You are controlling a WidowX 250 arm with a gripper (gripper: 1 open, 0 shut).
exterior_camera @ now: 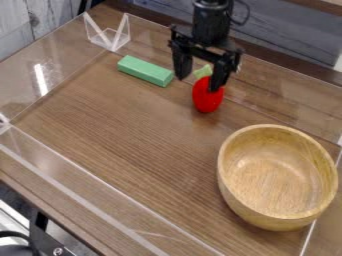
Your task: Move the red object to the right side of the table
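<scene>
The gripper (202,76) hangs released, jaws spread, just above the strawberry (206,95), hiding part of its leafy top, near the table's (120,140) far edge, while the bowl (278,176) stands near the right edge.

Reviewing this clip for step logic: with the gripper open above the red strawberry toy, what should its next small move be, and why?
Probably lift straight up and clear. The gripper stands open just above the red object, which rests on the table near the green block, left of the wooden bowl. It looks released, so retreating avoids nudging it.
</scene>
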